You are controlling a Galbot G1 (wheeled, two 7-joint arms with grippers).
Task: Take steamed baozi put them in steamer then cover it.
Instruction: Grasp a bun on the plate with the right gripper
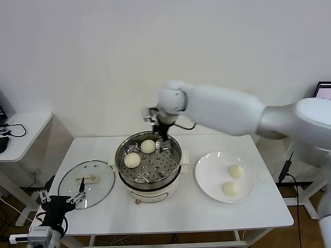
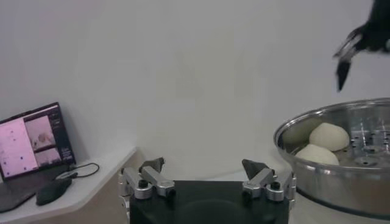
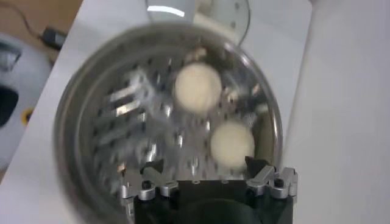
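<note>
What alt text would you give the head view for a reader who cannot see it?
The right gripper hangs open over the back rim of a steel steamer holding two buns on its tray. Two more buns wait on a white plate to its right; a glass lid lies on its left, near the open left gripper.

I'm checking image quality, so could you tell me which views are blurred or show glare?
Right wrist view: motion blur smears the steamer and both baozi. Head view: sharp except for the motion-blurred right arm, glare on the glass lid. Left wrist view: softly focused, laptop screen glowing brightly.
</note>
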